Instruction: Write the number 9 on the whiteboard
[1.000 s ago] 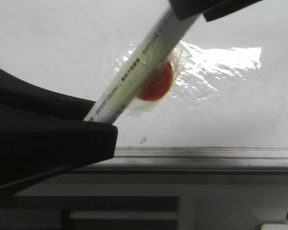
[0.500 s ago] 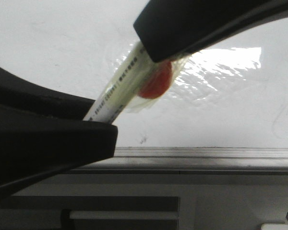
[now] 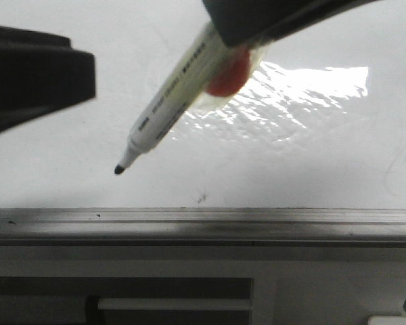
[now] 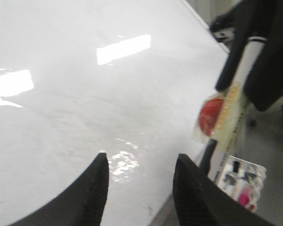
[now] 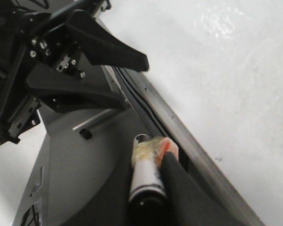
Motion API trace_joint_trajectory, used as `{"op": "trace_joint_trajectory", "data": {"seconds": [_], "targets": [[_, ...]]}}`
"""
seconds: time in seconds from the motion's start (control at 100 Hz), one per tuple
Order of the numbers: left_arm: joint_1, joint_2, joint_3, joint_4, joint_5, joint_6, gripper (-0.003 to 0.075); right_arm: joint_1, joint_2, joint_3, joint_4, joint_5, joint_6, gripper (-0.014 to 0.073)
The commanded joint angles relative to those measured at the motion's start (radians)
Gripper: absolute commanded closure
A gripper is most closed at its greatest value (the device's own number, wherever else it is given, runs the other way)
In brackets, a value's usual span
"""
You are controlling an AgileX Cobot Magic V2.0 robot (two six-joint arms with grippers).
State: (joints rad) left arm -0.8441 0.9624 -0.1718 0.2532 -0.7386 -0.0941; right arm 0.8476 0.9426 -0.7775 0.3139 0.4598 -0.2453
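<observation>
The whiteboard (image 3: pixel 291 169) fills the front view, with a grey metal ledge (image 3: pixel 257 220) along its near edge. No drawn number 9 shows on it. My right gripper (image 3: pixel 271 17) is shut on a white marker (image 3: pixel 176 101) with a red disc (image 3: pixel 230 71) taped to it. The marker's bare black tip (image 3: pixel 119 169) hangs just over the board. In the right wrist view the marker (image 5: pixel 146 176) lies between the right gripper's (image 5: pixel 153 165) fingers. My left gripper (image 4: pixel 141 188) is open and empty above the whiteboard (image 4: pixel 85 108), left of the marker (image 4: pixel 236 108).
A wrinkled glare patch (image 3: pixel 291 95) and a small dark speck (image 3: pixel 201 198) mark the board. Below the ledge is a grey base with slots (image 3: pixel 176 298). A clear packet of small items (image 4: pixel 240 181) lies beyond the board's edge. The left arm (image 5: pixel 85 42) is close to the marker.
My left gripper has pulled up and to the left off the marker's lower end, and the tip now shows. The right gripper has come lower over the marker and tilted it slightly.
</observation>
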Motion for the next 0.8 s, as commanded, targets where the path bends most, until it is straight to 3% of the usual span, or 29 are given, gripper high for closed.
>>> {"op": "trace_joint_trajectory", "data": {"seconds": [0.0,0.18,0.38,0.6,0.79], "targets": [[0.0,-0.102,-0.019,-0.161,0.018,0.056,0.0416,-0.031,-0.018,-0.052,-0.003,-0.078,-0.007,0.0644],[0.0,-0.275,-0.019,-0.204,0.083,0.094,0.0417,-0.128,-0.002,-0.126,-0.003,-0.082,0.003,0.0643],[0.0,-0.321,-0.019,-0.206,0.194,0.094,0.0417,-0.25,0.062,-0.211,-0.003,0.003,0.037,0.0643],[0.0,-0.321,-0.019,-0.206,0.202,0.094,0.0419,-0.295,0.128,-0.267,-0.003,0.014,0.039,0.0643],[0.0,-0.321,-0.019,-0.206,0.202,0.094,0.0419,-0.305,0.227,-0.314,-0.003,-0.06,0.041,0.0644]]}}
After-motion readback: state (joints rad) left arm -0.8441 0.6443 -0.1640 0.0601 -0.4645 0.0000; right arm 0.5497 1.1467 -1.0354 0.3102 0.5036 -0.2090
